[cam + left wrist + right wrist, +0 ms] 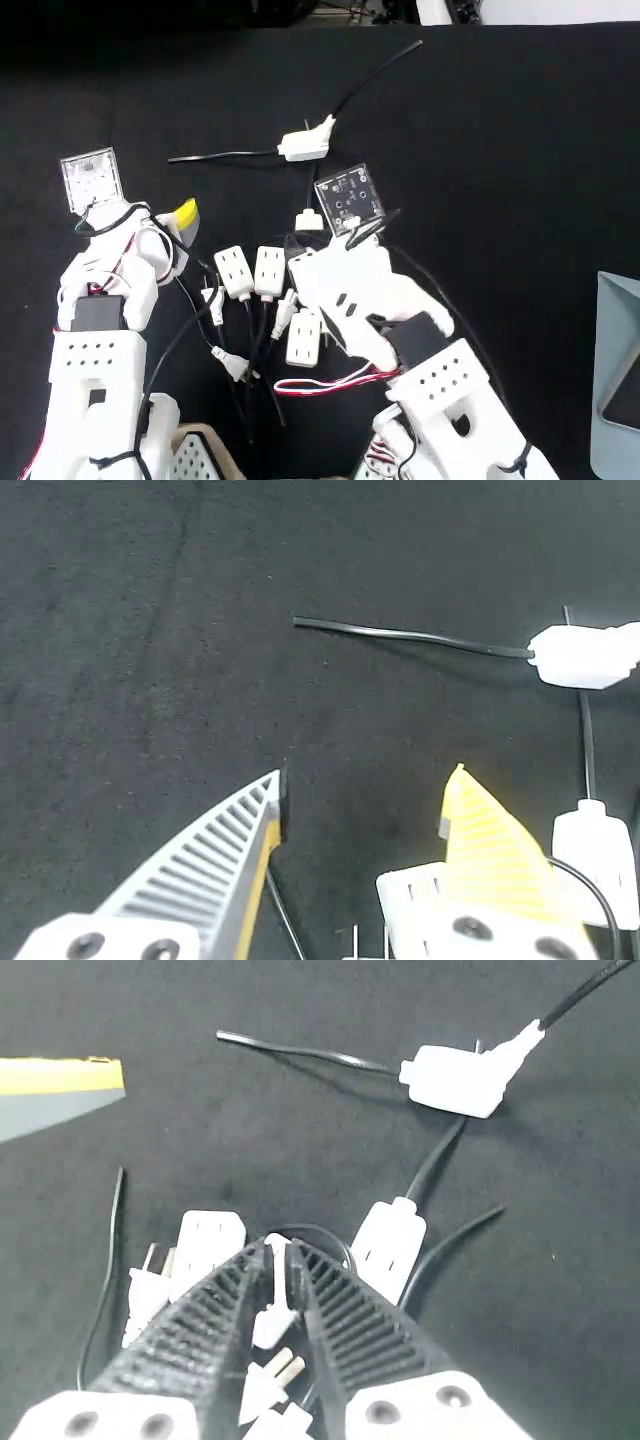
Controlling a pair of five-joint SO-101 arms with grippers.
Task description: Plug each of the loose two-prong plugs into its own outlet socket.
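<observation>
Plainly white plugs (265,1382), thin black cords (400,633)

- Table cloth (520,130): black, matt, faintly rough fabric.
- Outlet sockets (233,271) and plug (270,1320): smooth white plastic with a slight sheen.
- Cords (400,635): black, glossy sheath.
- Right gripper (280,1247) fingers (345,1305): ribbed matt plastic.

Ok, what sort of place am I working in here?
Most likely a robotics lab bench: a table under black cloth, two white plastic robot arms, and loose white outlet sockets and two-prong plugs laid out.
</observation>
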